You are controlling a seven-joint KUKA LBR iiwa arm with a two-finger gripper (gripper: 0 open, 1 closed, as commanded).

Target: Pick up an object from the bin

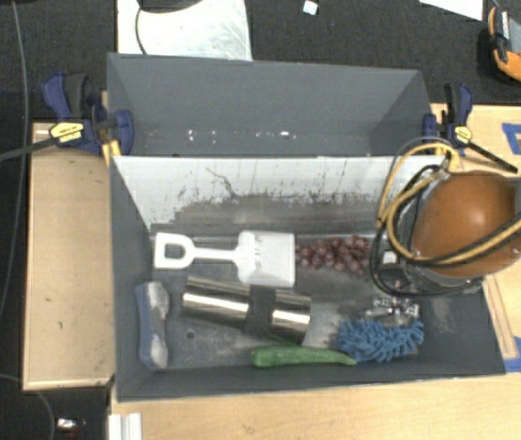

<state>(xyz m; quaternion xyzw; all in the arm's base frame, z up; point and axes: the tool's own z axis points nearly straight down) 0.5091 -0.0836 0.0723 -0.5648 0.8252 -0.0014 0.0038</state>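
Note:
My gripper [395, 311] is low at the bin's right side, under the arm's orange cover, with its metal tips just above a blue shaggy mop-like cloth [380, 339] near the front right. A bunch of dark red grapes [334, 253] lies just to its left, further back. A green pod-shaped thing [302, 357] lies along the front wall, left of the blue cloth.
A shiny metal cylinder with a black band [245, 305] lies in the middle. A white toy shovel [233, 255] lies behind it. A clear and blue brush-like tool [151, 324] lies by the left wall. The arm and its cables cover the right rear corner.

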